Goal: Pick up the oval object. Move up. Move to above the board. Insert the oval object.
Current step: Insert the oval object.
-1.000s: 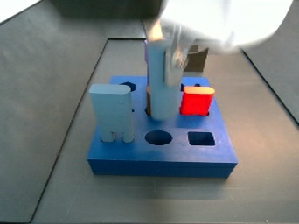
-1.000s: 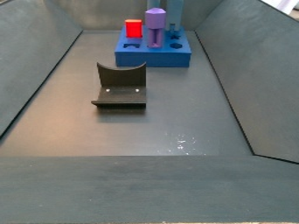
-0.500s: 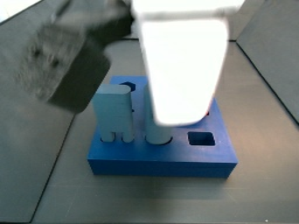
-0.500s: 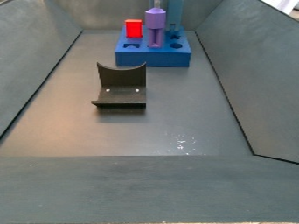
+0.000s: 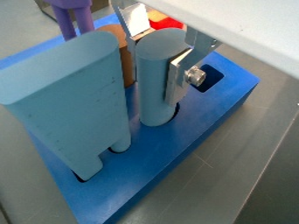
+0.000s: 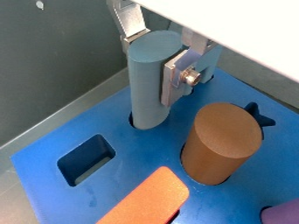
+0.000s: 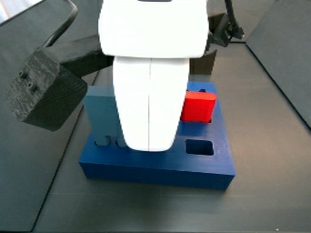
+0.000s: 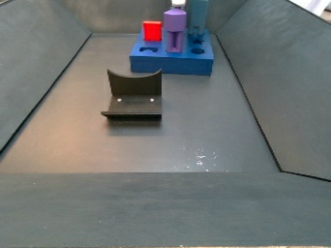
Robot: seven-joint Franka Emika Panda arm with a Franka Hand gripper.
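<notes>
The oval object (image 6: pixel 152 83) is a slim dull light-blue peg standing upright, also in a wrist view (image 5: pixel 158 83). Its lower end sits in a hole of the board (image 6: pixel 117 188), a thick bright-blue block. My gripper (image 6: pixel 158 52) is shut on the peg's upper part, one silver finger on each side, as also shows in a wrist view (image 5: pixel 158 52). In a side view the arm's white body (image 7: pixel 152 73) hides the peg and much of the board (image 7: pixel 158 168). The board also shows far off (image 8: pixel 168 63).
On the board stand a wide pale-cyan block (image 5: pixel 70 101), a brown cylinder (image 6: pixel 222 144), a red block (image 7: pixel 201 105) and a purple piece (image 8: pixel 175 24). A rectangular hole (image 6: pixel 87 157) and a star-shaped hole (image 7: pixel 203 146) are open. The fixture (image 8: pixel 134 94) stands on the grey floor.
In one side view the arm's white body has come down in front of the camera and now covers the peg and the board's middle. The other pieces have shifted a little with the board.
</notes>
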